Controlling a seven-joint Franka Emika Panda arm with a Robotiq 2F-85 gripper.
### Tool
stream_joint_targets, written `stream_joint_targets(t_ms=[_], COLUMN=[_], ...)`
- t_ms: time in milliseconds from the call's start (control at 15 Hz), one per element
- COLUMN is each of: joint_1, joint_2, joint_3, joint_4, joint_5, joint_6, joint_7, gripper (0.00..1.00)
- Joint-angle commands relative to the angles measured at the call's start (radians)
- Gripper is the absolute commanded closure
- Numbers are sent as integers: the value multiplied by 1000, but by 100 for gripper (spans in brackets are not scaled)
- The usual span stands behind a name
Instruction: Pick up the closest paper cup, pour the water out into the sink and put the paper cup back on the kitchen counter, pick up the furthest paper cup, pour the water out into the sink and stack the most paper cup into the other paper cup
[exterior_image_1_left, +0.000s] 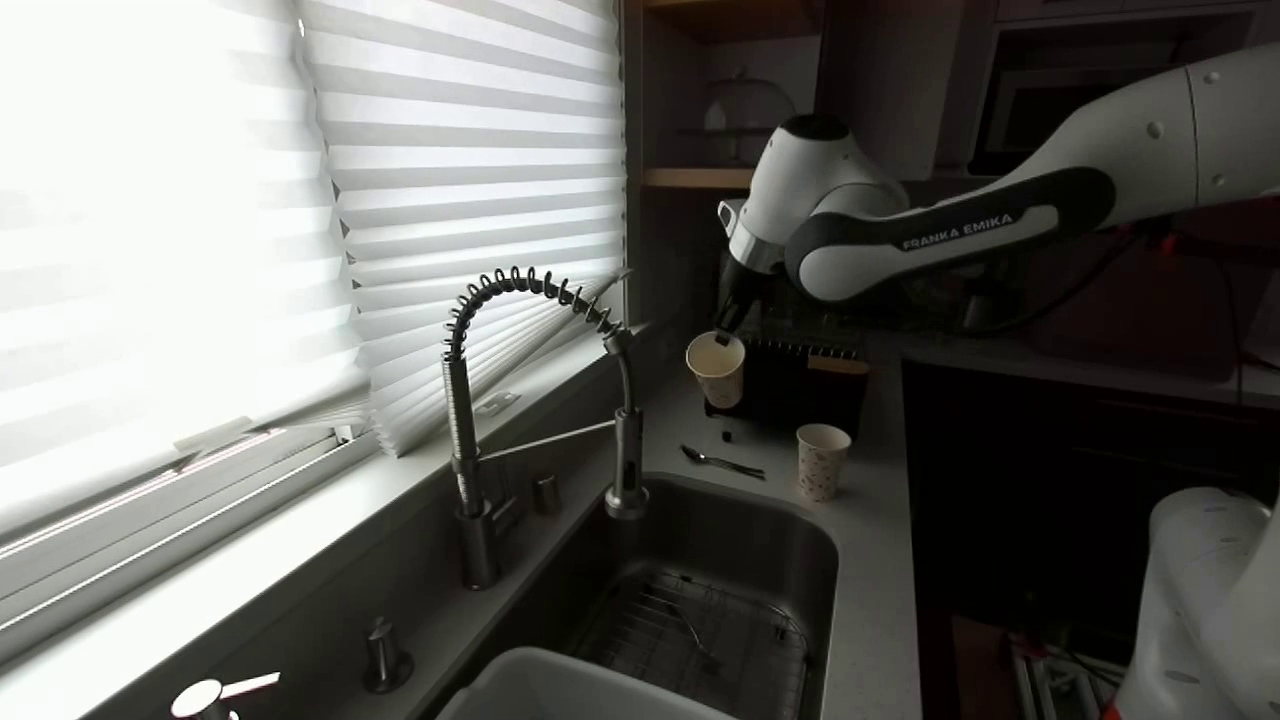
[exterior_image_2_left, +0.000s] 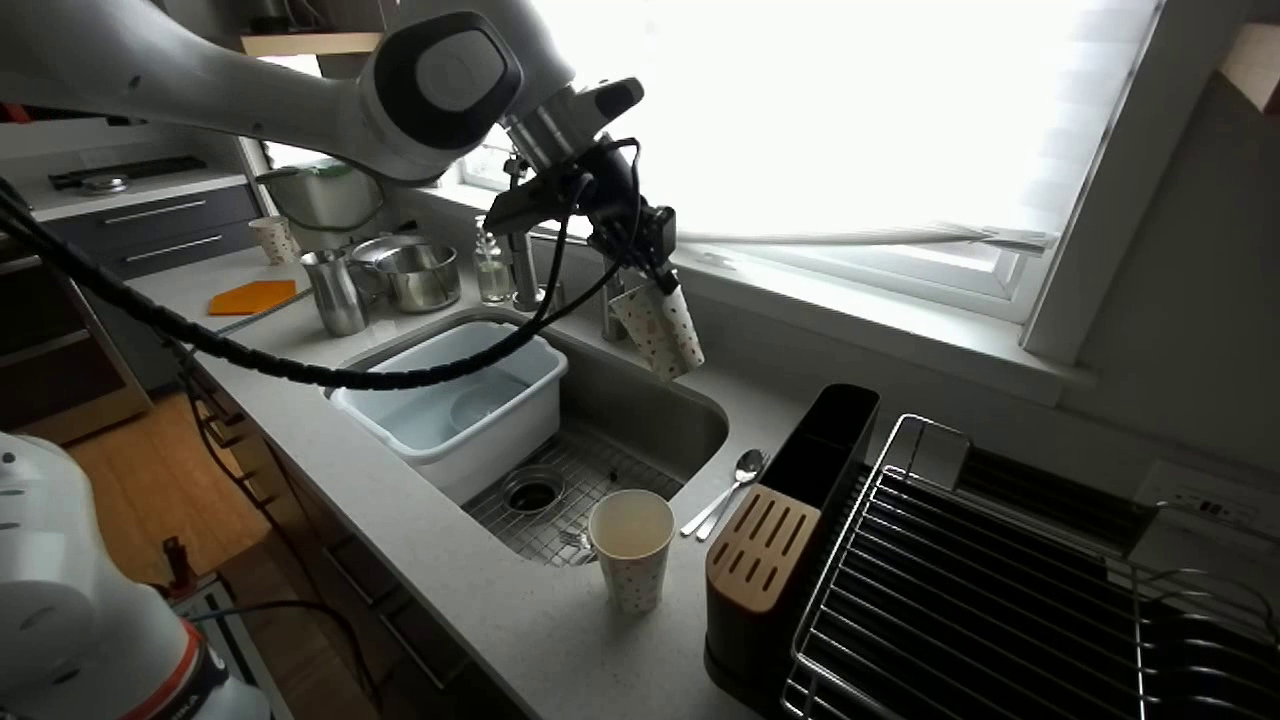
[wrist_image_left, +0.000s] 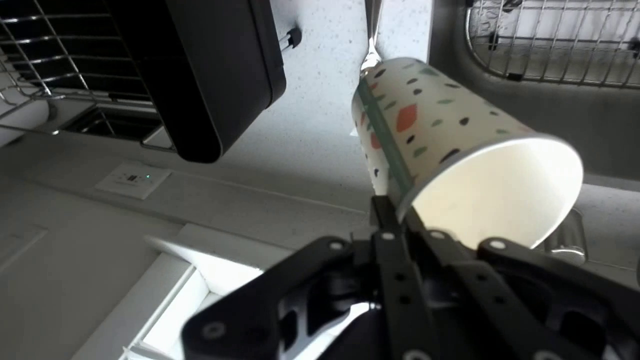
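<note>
Front edge of the kitchen counter (exterior_image_2_left: 420, 525) runs down the left in an exterior view; I see only a narrow strip of worktop between it and the sink (exterior_image_2_left: 690, 435). Window sill (exterior_image_2_left: 905, 325) bounds the far side. My open room: over the sink's right end, where the wire grid (exterior_image_2_left: 590, 462) and drain (exterior_image_2_left: 531, 493) show.

My gripper (wrist_image_left: 398, 211) pinches the rim of a tilted paper cup (exterior_image_2_left: 662, 335), one fingertip inside the mouth, one outside. Cup is up in the air, mouth higher than base; whether over basin or worktop I cannot tell. Wrist view gives me pale inner wall only; water, cannot tell.

Second cup (exterior_image_2_left: 635, 575) upright on the worktop, just beside the sink's near right corner. Contents I can't make out. White tub (exterior_image_2_left: 505, 445) fills the sink's left part, a clear bowl-like thing (exterior_image_2_left: 485, 403) in it.

Black utensil holder (exterior_image_2_left: 735, 635) right of the second cup, dish rack (exterior_image_2_left: 960, 600) right of that. Spoon (exterior_image_2_left: 748, 463) and another utensil lie between sink and holder. Spring faucet (exterior_image_1_left: 458, 420) on the window side, spray head hanging at the sink's rim. My black hose (exterior_image_2_left: 420, 379) loops across the tub in an exterior view. Metal pitcher (exterior_image_2_left: 335, 293) and pot (exterior_image_2_left: 425, 285), far left.
</note>
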Motion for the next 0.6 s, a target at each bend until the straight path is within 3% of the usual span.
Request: stream_joint_targets(t_ms=[0,267,533], joint_1=[-43,-67,-108], joint_2=[-17,-34,-45], joint_3=[-6,-53,-97], joint_4=[43,44,48], joint_5=[161,324,394], joint_6=[-112,-153,-209], joint_7=[-93,-181,-237], gripper=[99,99,99])
